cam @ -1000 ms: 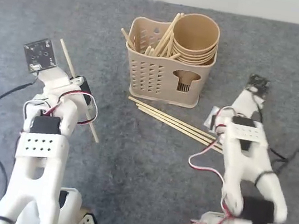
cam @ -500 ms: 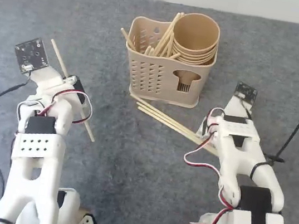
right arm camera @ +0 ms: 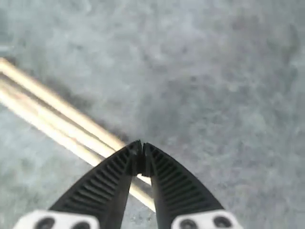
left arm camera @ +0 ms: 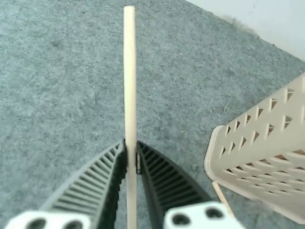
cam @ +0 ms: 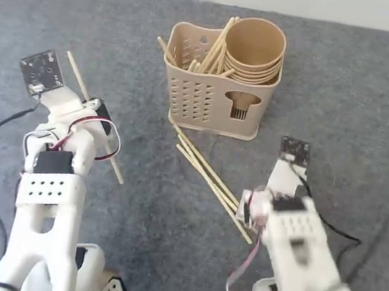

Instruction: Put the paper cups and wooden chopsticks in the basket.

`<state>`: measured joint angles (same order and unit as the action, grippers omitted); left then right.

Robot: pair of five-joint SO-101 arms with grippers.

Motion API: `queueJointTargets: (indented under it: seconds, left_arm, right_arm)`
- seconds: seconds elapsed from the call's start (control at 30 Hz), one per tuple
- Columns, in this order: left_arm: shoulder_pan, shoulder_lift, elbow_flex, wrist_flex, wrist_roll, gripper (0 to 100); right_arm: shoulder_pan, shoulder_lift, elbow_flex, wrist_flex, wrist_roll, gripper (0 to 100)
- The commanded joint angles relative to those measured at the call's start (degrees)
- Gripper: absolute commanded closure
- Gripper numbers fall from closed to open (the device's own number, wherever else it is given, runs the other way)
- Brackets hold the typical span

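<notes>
Two arms sit side by side at the grey worktop (cam: 164, 251). The left claw (left arm camera: 131, 147) is pinched narrow on a single chopstick (left arm camera: 128, 71), gripping it partway along. The long end runs straight out past the tips over bare worktop. In the high view this chopstick slants across the left arm's wrist, well to the left of the basket (cam: 211, 104).

The basket stands upright toward the back, between the two arms. A nested stack of cups (cam: 254, 48) fills its right side. Several chopsticks lean in its left side, their ends poking above the rim.

A few loose chopsticks (cam: 211, 183) lie close together on the worktop. They run diagonally from just in front of the basket's base toward the right arm.

The right claw (right arm camera: 141, 147) is drawn closed, its tips pressed together with nothing visible between them. It hangs directly over the loose chopsticks, which pass beneath its tips. Whether the tips touch them cannot be told.
</notes>
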<state>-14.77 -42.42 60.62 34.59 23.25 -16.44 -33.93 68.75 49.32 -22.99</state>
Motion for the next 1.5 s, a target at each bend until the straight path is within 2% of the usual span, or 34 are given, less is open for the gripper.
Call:
queueJointTargets:
  seconds: [0.0,0.17,0.3,0.53,0.73,0.93,1.17,1.3,1.47]
  left_arm:
    - [-0.35,0.09,-3.3,-1.58,0.35,99]
    - [-0.35,0.09,-3.38,-1.58,0.35,99]
    - [-0.35,0.09,-3.38,-1.58,0.44,99]
    - [-0.35,0.09,-3.3,-1.58,0.44,99]
    - [-0.35,0.09,-3.21,-1.58,0.35,99]
    - [-0.35,0.09,-3.21,-1.58,0.26,99]
    - [-0.35,0.09,-3.21,-1.58,0.26,99]
    - [-0.35,0.09,-3.21,-1.58,0.26,99]
    - [-0.35,0.09,-3.21,-1.58,0.26,99]
  right_arm:
    - [-1.1,-27.21,9.49,-0.75,8.79,99.0]
    - [-1.01,-45.85,14.51,3.82,13.71,98.6]
    - [-2.77,-47.52,13.8,4.97,16.44,98.5]
    - [-10.15,-31.6,6.07,5.05,17.14,89.9]
    - [-10.51,-14.55,-2.37,3.82,18.55,89.3]
    - [-10.51,-3.12,-2.64,-5.67,20.48,89.3]
    - [-10.51,6.02,-2.81,-13.58,21.01,89.6]
    - [-10.51,8.57,-2.9,-16.66,24.88,89.8]
    - [-10.77,9.36,-2.9,-17.36,25.41,92.6]
